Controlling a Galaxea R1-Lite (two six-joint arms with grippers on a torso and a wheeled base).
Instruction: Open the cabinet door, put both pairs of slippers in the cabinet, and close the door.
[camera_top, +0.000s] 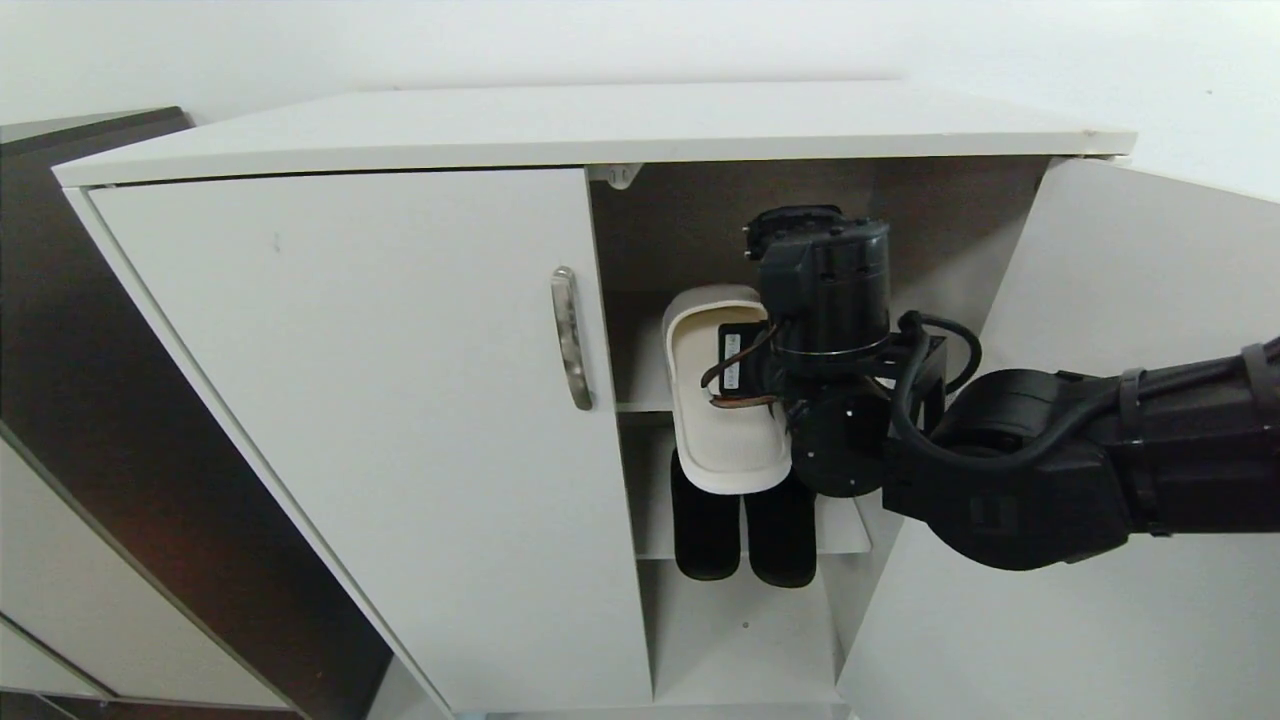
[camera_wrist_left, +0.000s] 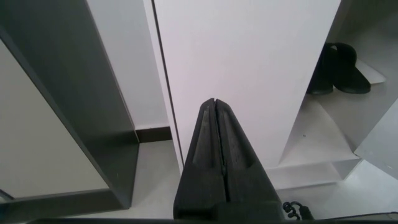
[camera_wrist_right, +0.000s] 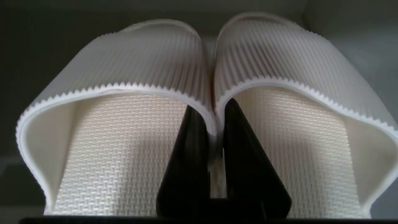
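A pair of white slippers (camera_top: 722, 420) is held side by side in the cabinet's (camera_top: 600, 120) open right half, at the level of the upper shelf, with the heels sticking out past the shelf's front. My right gripper (camera_wrist_right: 214, 127) is shut on the touching inner edges of the white slippers (camera_wrist_right: 118, 130), one finger (camera_wrist_right: 186, 162) in each shoe. A pair of black slippers (camera_top: 745, 530) lies on the shelf below, also seen as black slippers (camera_wrist_left: 339, 65) from the left wrist. My left gripper (camera_wrist_left: 215, 118) is shut on nothing, low in front of the closed left door (camera_wrist_left: 242, 56).
The left door (camera_top: 380, 400) is closed, with a metal handle (camera_top: 570, 338). The right door (camera_top: 1100, 400) stands swung open beside my right arm (camera_top: 1050, 480). The bottom compartment (camera_top: 740, 630) is bare. A dark panel (camera_top: 120, 400) stands left of the cabinet.
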